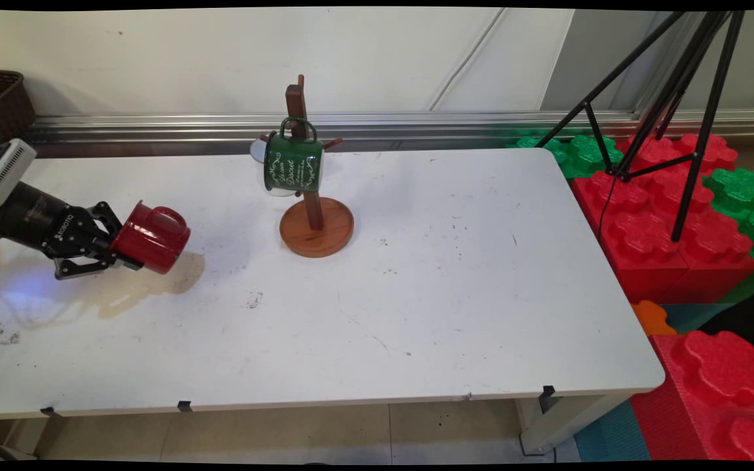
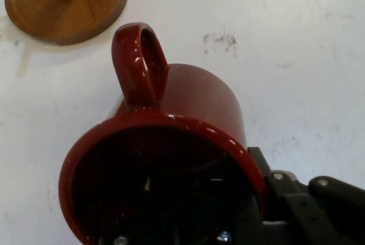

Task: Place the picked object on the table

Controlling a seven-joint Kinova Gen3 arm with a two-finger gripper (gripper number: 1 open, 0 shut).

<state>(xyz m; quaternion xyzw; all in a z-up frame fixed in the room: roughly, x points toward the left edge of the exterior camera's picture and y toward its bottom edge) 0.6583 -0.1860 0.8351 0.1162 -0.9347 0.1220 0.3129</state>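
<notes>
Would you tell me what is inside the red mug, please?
One finger of the gripper reaches inside the red mug, clamping its rim. The hand view shows a dark interior and black linkage; anything deeper is hidden in shadow.

1. The main view is bright and evenly lit; the white tabletop (image 1: 416, 294) shows no harsh glare.
2. A soft shadow lies on the tabletop under and right of the red mug (image 1: 151, 237).
3. The mug stand (image 1: 315, 222) casts almost no shadow.
4. In the hand view the mug's rim and handle carry small glossy highlights; its inside is dark.
5. Straight lines bow slightly toward the main view's edges.
</notes>
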